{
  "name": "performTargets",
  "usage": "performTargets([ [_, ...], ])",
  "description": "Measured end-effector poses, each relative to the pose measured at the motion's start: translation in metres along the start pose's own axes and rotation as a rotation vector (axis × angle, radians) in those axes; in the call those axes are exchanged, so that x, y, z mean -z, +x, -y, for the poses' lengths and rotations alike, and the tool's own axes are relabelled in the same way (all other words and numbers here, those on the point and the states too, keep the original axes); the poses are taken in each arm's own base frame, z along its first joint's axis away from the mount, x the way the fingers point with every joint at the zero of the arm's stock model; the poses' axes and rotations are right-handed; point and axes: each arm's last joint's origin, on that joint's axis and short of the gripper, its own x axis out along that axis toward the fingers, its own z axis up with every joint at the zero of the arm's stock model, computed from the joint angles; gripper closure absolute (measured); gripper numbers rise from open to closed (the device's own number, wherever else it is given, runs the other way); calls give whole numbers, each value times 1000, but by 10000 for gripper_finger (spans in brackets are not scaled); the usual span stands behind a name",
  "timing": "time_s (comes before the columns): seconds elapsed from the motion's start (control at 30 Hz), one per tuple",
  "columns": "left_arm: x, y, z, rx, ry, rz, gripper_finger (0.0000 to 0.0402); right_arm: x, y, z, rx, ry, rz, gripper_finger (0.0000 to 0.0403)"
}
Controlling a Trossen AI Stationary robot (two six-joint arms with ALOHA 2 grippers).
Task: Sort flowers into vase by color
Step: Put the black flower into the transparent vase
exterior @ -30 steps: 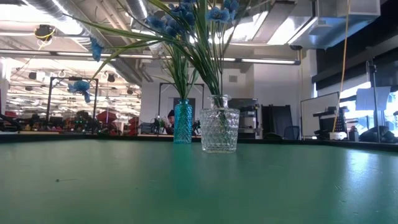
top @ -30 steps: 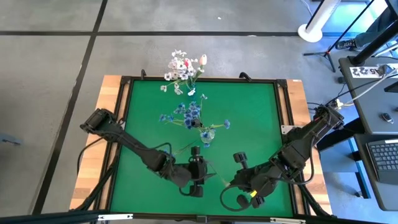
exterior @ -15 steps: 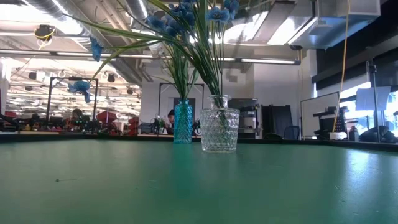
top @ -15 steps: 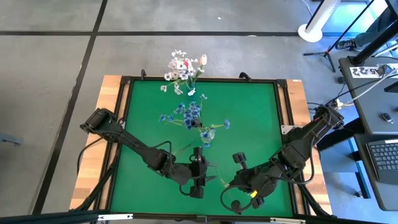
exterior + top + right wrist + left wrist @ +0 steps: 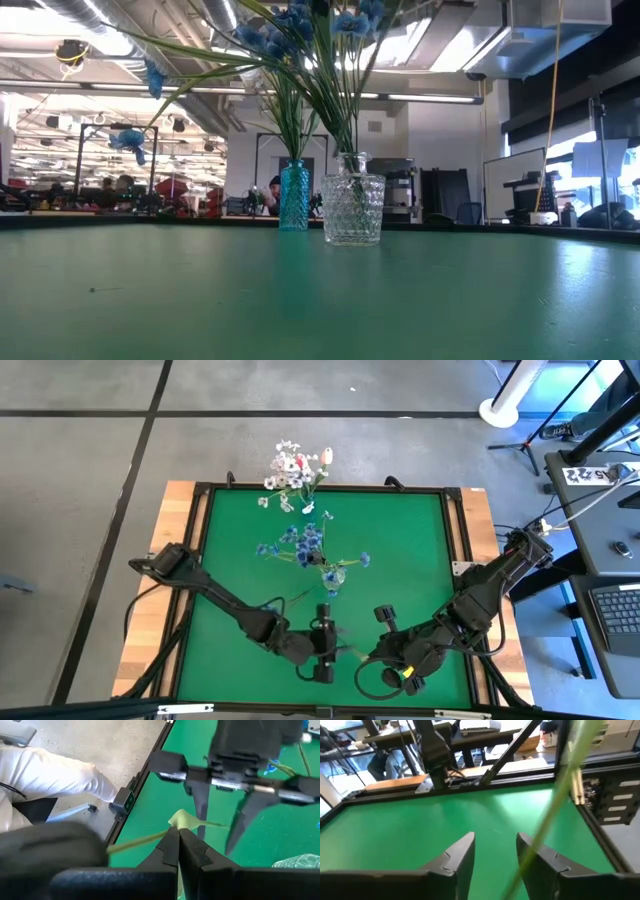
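Observation:
A clear glass vase point(image 5: 352, 210) holds blue flowers point(image 5: 305, 545) mid-table. Behind it a teal vase point(image 5: 293, 195) carries white and pink flowers point(image 5: 295, 468) at the far edge. Near the front edge my right gripper point(image 5: 178, 832) is shut on a thin green stem point(image 5: 140, 840) with a leaf point(image 5: 186, 820); its blossom end is hidden. My left gripper point(image 5: 495, 852) faces it, open, with its fingers point(image 5: 200, 805) on either side of the stem's free end. The stem point(image 5: 555, 805) runs past one finger; whether it touches, I cannot tell. My right gripper pinches the green stem between its two fingers, just beside the leaf point(image 5: 175, 824). The fingers lie across the stem and slant down toward the table's left. The stem is lifted clear of the green mat and sticks out on both sides of the fingers.
The green mat point(image 5: 240, 550) lies in a black frame on a wooden table. A person's white sleeve point(image 5: 55, 767) shows beyond the table's edge in the right wrist view. The two grippers stand close together near the front edge point(image 5: 345, 652).
My left gripper has sunk and moved a little toward the table's near edge, closer to my right gripper and the stem it holds. My right gripper has kept still.

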Motion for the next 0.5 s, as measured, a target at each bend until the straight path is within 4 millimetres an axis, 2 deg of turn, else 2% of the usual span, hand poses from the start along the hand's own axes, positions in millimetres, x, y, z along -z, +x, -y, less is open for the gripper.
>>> performTargets([
  [0.2, -13, -20, 9, -34, 55, 40, 291, 0, 0, 0, 0, 0, -2, 403],
  [0.33, -20, -32, 13, -76, 67, 62, 284, 0, 0, 0, 0, -1, -2, 403],
  [0.5, -22, -34, 14, -72, 60, 70, 268, 0, 0, 0, 0, -1, -2, 403],
])
